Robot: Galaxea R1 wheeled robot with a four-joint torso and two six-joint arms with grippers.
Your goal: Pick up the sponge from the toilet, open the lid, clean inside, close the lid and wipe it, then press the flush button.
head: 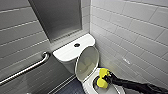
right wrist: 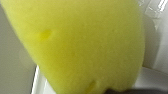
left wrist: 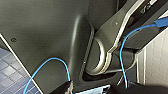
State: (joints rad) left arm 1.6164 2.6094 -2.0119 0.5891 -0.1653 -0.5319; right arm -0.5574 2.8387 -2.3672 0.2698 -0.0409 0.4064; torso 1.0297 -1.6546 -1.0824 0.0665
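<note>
the sponge [head: 102,82] is down within the rim of the toilet [head: 86,85] bowl, nearer the rim's right-hand edge than its left, and my right gripper [head: 106,77] is clamped on it: the dark right arm [head: 135,85] reaches in from the lower right corner and ends right at the yellow block. up close on the right wrist camera the sponge [right wrist: 82,45] sits pressed against the lens with white porcelain behind it, which fits a firm hold, though i can't tell whether the foam is touching the bowl wall or hovering just off it. the lid [head: 86,62] stands raised, leaning back toward the front edge of the tank top [head: 65,52], its inner face turned to the bowl. the flush button [head: 77,45] sits dark and round in the middle of that tank top, well apart from the gripper. farther out there's a metal grab bar [head: 27,68] on the left wall, the tiled wall [head: 130,30] close on the right, and dark floor [head: 72,88] by the base. by my reading, picking up the sponge and opening the lid are done and i'm in the cleaning-inside step; closing the lid, wiping its top and pressing the button are left.
</note>
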